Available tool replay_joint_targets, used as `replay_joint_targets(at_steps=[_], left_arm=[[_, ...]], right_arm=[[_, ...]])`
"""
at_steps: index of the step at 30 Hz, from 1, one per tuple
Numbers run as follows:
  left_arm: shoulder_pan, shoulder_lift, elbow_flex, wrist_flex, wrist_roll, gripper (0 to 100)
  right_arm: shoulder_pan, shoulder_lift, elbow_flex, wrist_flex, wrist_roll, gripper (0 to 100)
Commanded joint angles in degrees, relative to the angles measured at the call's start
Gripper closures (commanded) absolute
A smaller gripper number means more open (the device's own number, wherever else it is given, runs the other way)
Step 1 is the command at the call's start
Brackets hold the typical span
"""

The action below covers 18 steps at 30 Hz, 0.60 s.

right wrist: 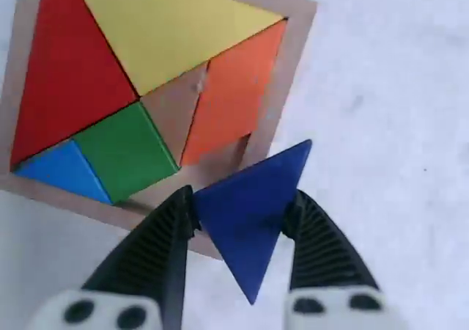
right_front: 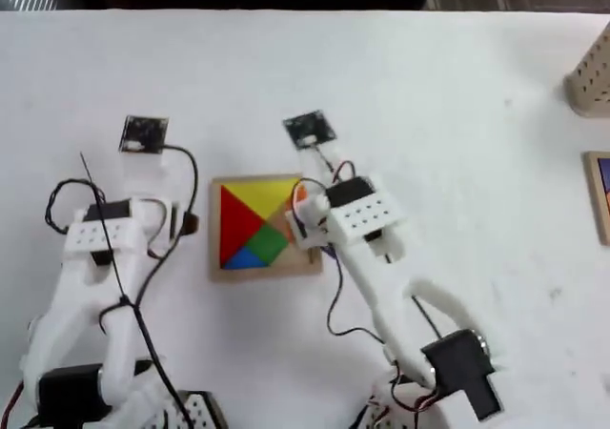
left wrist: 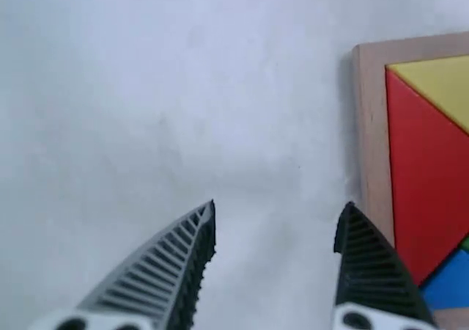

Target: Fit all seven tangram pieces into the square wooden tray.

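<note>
— Black ribbed fingers [right wrist: 165,242] of the right gripper [right wrist: 244,198]: condition?
— Clenched on a dark blue triangle [right wrist: 253,220], one finger against each side, with one corner of the triangle pointing back toward the wrist.
— Position of that triangle?
— Over the near right corner of the tray [right wrist: 293,73], overlapping its rim. Contact with the wood cannot be determined.
— Contents of the tray?
— Five pieces lie flat inside: a yellow triangle [right wrist: 168,29] along the far side, a red triangle [right wrist: 66,73] on the left, a light blue triangle [right wrist: 62,170] at the near left corner, a green square [right wrist: 121,150] beside it, and an orange piece [right wrist: 234,88] on the right. A wood-coloured patch shows between green and orange.
— Left gripper [left wrist: 278,214]?
— Released, jaws spread apart, over the white table [left wrist: 146,88] just left of the tray's left rim.
— Surroundings?
— At the right edge of the table, well apart from the tray: a pale block [right_front: 591,81] with holes, farther off, and a wooden frame [right_front: 599,195] nearer.
</note>
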Motion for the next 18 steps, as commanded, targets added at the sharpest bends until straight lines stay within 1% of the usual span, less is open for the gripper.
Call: replay_joint_targets(at_steps=[1,6,10,14,18], left_arm=[[-0.57,-1.8,-0.7,-1.41,-0.18,73],[-0.57,-1.8,-0.62,-1.58,-0.18,73],[-0.57,-1.8,-0.53,-1.58,-0.18,73],[-0.57,-1.8,-0.53,-1.58,-0.18,73],[-0.57,-1.8,-0.53,-1.58,-0.18,73]], right_arm=[[-2.51,-2.95,-0.26,-1.01,7.12,98.1],[-4.0,-2.68,-0.26,-1.1,27.25,98.1],[-4.62,-2.59,-0.26,-1.01,40.44,98.1],[-6.64,-2.51,0.18,0.13,56.0,98.1],[-9.19,-2.51,0.18,2.33,68.57,98.1]])
